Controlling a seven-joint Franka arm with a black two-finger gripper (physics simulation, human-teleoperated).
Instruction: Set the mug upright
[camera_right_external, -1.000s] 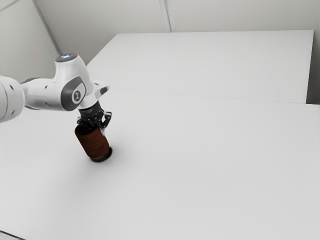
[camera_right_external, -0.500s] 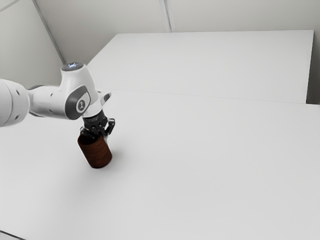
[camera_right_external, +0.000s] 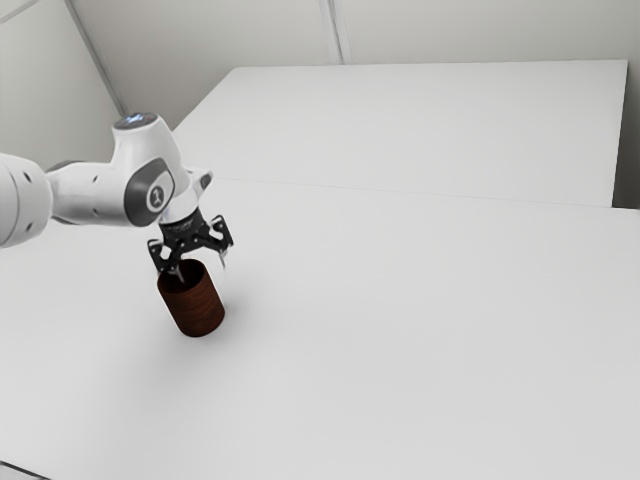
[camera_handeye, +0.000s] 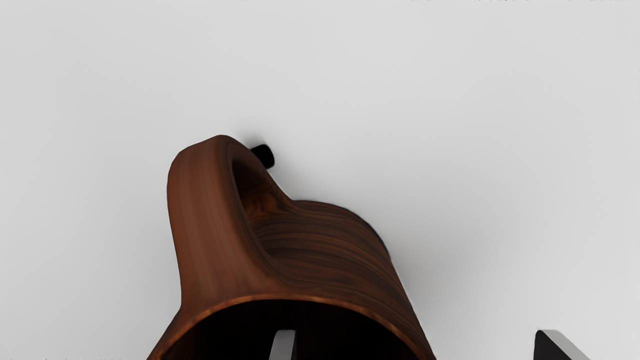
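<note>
In the exterior view, the mug (camera_right_external: 197, 307) stands mouth up, base down on the tabletop (camera_right_external: 420, 330), toward the exterior view's left side and well in from the far edge. It leans in the picture much as the hand above it does, so I judge that to be the camera's slant; a slight real tilt you can't rule out from here. Your gripper (camera_right_external: 203, 271) is spread, with nothing pinched, one finger at the mug's mouth and the other outside the wall. That suits a hand that has let the wall go as well as one about to take it, so the risks depend on which you have.

If you lift, the inner finger could snag the rim; any sideways drift or turn before it clears would push the wall from inside and tip the mug. If you close, an off-centre pinch could drag the base or rock it.

In the wrist view, the inner fingertip (camera_handeye: 283, 346) shows against the dark mouth and the other well apart from the outer wall. The handle (camera_handeye: 200, 215) juts out beside them, so a wrist turn could catch it. You can't tell what the small dark patch (camera_handeye: 263, 156) by it is.
</note>
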